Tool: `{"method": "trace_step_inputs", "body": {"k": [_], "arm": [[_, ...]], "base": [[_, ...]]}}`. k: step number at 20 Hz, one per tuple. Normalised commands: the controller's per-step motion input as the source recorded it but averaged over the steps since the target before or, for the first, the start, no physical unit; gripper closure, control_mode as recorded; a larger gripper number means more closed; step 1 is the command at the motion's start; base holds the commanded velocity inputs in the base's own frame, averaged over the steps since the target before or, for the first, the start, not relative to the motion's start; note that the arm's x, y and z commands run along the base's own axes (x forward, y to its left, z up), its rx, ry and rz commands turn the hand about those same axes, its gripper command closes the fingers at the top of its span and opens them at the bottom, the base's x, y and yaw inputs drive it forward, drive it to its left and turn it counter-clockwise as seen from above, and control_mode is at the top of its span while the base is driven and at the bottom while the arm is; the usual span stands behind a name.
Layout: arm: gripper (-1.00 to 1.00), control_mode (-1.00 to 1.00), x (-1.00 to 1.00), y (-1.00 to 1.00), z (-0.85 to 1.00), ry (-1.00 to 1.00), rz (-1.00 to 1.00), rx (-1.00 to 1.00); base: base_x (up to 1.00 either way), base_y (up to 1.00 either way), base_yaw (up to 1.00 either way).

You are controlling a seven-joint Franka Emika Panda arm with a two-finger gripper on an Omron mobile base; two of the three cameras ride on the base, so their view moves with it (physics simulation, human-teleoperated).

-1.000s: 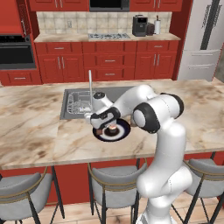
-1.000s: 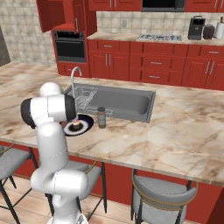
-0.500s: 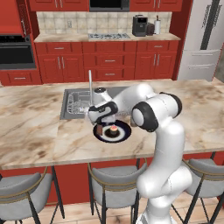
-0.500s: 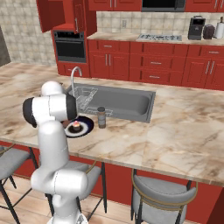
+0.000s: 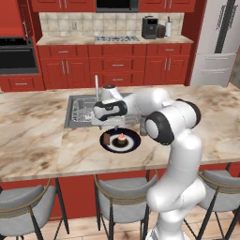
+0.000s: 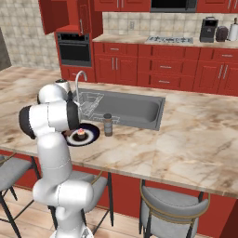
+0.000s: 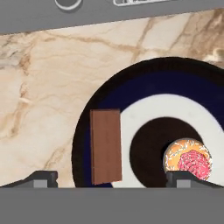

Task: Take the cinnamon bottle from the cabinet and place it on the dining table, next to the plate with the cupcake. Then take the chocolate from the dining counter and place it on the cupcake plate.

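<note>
Chocolate [image 7: 105,146] on plate [image 7: 144,87], fingers [image 7: 41,178] spread wide — apparently holding nothing

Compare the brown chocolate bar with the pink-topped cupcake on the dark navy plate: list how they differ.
The flat brown rectangular chocolate bar is a plain slab, while the small pink-topped cupcake is round with a speckled pale rim. The chocolate bar lies across the outer part of the round dark navy plate, reaching its rim; the cupcake sits by the dark centre. The bar is longer than the cupcake is wide. Both rest on the plate, apart from each other.
</note>
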Motion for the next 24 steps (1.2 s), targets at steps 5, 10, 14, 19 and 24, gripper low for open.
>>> {"method": "trace_step_inputs", "body": {"k": [5,10,14,19,24], "arm": [[-1.00,-1.00,-0.91,-0.08,0.00,-0.03,0.02,0.01],[-1.00,-1.00,-0.94,-0.21,0.00,-0.09,0.08,-0.01],[-1.00,-1.00,-0.89,-0.38,0.15,-0.07,0.16,0.00],[-1.00,-1.00,-0.80,-0.38,0.21,0.00,0.21,0.00],[-1.00,-1.00,-0.83,-0.40,0.20,0.00,0.24,0.00]], "base": [[0.00,0.00,0.00],[0.00,0.00,0.00],[0.00,0.00,0.00],[0.00,0.00,0.00],[0.00,0.00,0.00]]}}
